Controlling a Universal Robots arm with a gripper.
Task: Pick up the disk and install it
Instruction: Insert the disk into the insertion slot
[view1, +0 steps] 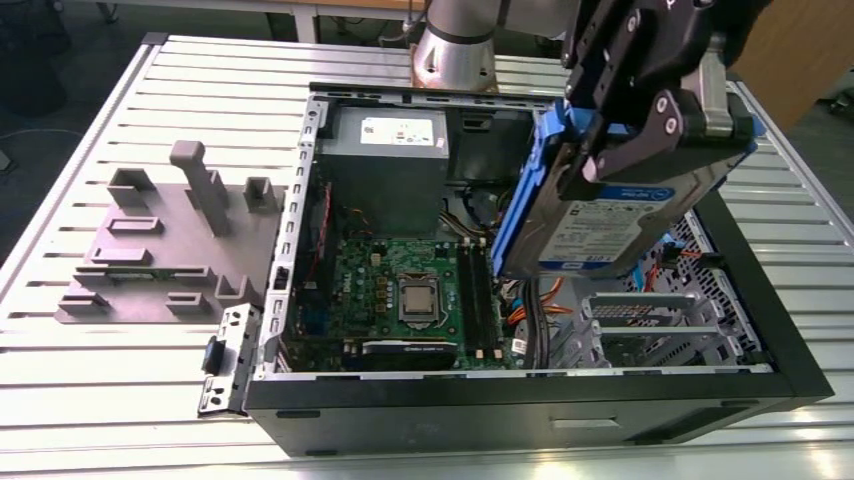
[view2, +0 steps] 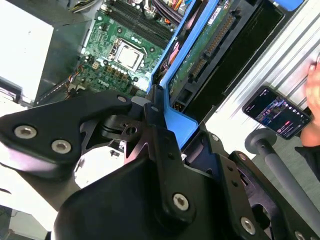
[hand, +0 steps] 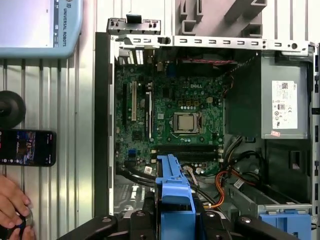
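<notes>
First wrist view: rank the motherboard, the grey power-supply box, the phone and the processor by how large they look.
Largest to smallest:
1. motherboard
2. grey power-supply box
3. phone
4. processor
The gaps in size are plain, so no two are left unranked.

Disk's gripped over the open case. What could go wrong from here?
The gripper holds the disk tilted over the open case; a slip could drop it onto the motherboard. Loose cables beside the drive cage could snag it. A person's hand rests on the table nearby.
</notes>
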